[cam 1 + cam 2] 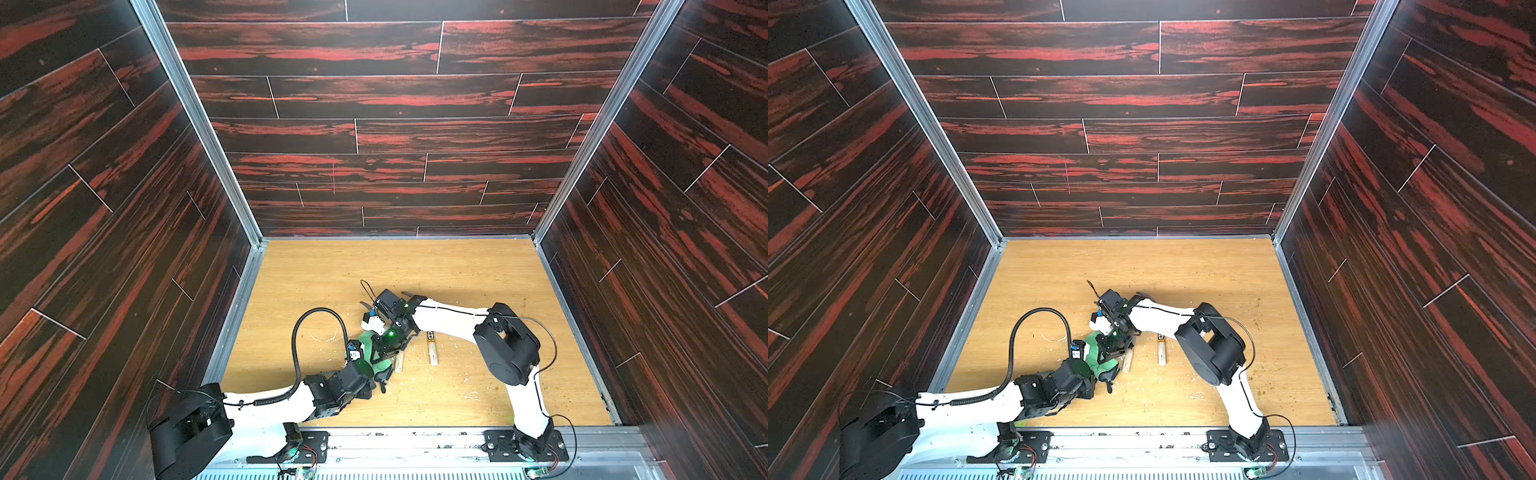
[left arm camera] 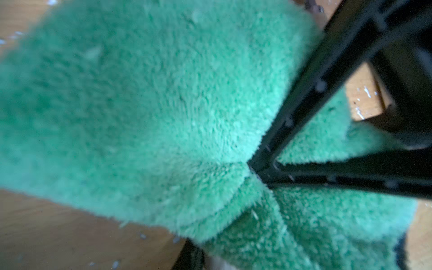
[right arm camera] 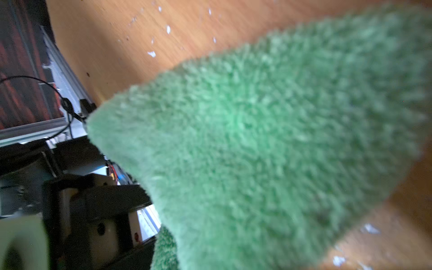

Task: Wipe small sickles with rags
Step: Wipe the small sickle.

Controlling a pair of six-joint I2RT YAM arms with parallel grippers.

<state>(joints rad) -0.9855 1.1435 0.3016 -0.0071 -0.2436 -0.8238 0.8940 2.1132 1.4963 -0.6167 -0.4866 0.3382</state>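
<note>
The green fluffy rag (image 1: pixel 368 344) (image 1: pixel 1106 365) lies bunched at the middle of the table, between both grippers. My left gripper (image 1: pixel 376 376) (image 1: pixel 1100 374) is shut in its near end; in the left wrist view the rag (image 2: pixel 163 105) hides the jaws. My right gripper (image 1: pixel 386 353) (image 1: pixel 1111 353) points down, its black fingertips (image 2: pixel 257 168) shut in a fold of the rag (image 3: pixel 257 140). One small sickle's pale handle (image 1: pixel 399 362) (image 1: pixel 1127 360) sticks out beside the rag. Another handle (image 1: pixel 433 353) (image 1: pixel 1161 353), with a yellow-black band, lies further right. Both blades run under the right forearm.
The wooden table (image 1: pixel 478 282) carries white specks and scratches (image 1: pixel 328 336). Dark red panel walls (image 1: pixel 124 249) close it in on three sides, and a metal rail (image 1: pixel 415 440) with both arm bases runs along the front. The left arm's black hose (image 1: pixel 320 311) arches above the table.
</note>
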